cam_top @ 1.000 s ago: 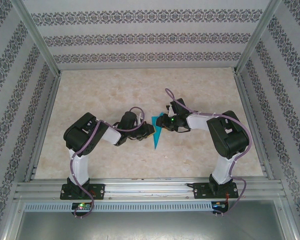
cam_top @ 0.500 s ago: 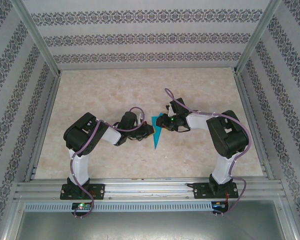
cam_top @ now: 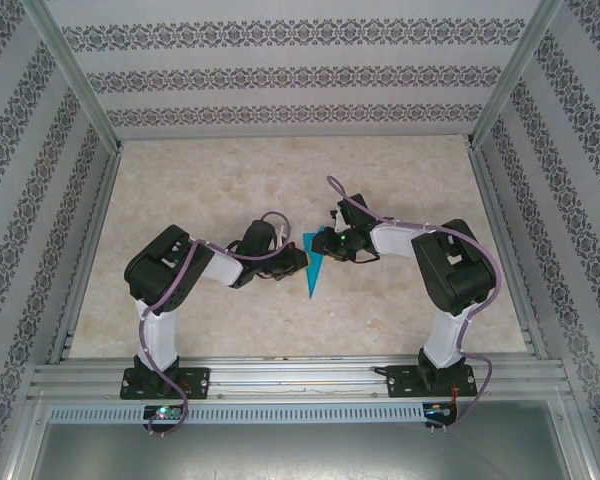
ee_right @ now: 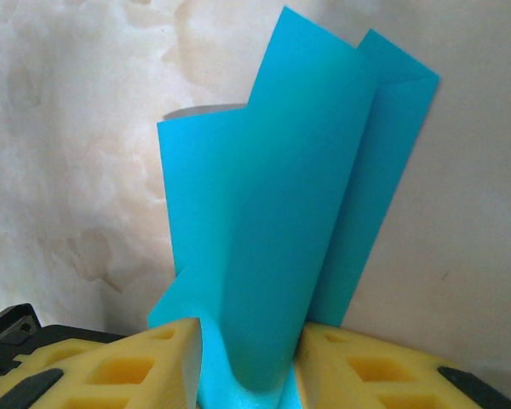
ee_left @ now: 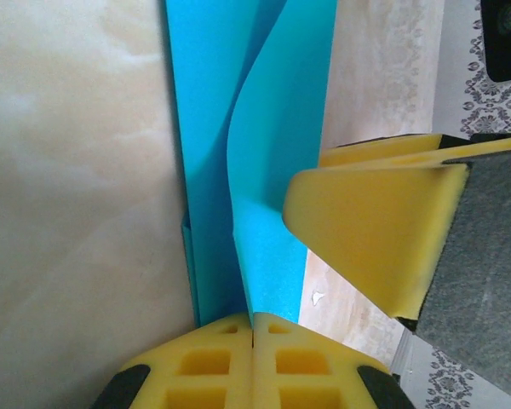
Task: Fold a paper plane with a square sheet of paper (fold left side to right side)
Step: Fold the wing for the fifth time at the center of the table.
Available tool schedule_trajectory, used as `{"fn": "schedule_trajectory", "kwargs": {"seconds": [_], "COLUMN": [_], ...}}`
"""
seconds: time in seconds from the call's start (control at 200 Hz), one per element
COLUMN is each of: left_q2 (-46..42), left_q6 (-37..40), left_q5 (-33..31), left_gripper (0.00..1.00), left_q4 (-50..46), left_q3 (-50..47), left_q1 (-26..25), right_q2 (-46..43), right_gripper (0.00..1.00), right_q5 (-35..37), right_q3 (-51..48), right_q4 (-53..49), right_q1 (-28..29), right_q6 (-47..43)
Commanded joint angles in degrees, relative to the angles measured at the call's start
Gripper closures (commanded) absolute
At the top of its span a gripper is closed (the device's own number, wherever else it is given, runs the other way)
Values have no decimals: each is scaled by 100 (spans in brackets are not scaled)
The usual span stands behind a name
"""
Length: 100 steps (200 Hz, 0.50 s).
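Both arms bend inward over the table [cam_top: 230, 180], elbows raised and wrists low, and meet at the folded paper [cam_top: 313, 268] near the table's middle. The left gripper [ee_left: 253, 331], left of the paper, has its pads pressed together on a raised flap's edge. The right gripper [ee_right: 247, 362], at the paper's far right corner, pinches the curled flap between narrowly parted pads.

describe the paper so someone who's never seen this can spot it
On the marbled table, look at the middle, where the left gripper and right gripper meet. Between them sits the folded teal-blue paper, a narrow wedge and the only blue thing there.
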Motion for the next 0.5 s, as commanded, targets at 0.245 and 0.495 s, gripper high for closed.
{"fn": "schedule_trajectory", "kwargs": {"seconds": [0.245, 0.495], "left_q2": [-84, -150], "left_q6": [471, 594], "left_q5": [-345, -414], "left_gripper": [96, 96], "left_q4": [-853, -1060], "left_q3": [166, 194], "left_q1": [201, 258], "right_q2": [502, 536], "right_gripper": [61, 61], "right_q5": [407, 425], "right_q3": [-68, -33], "right_q4": [-389, -447], "right_q1": [170, 179], "right_q6": [-177, -199]}}
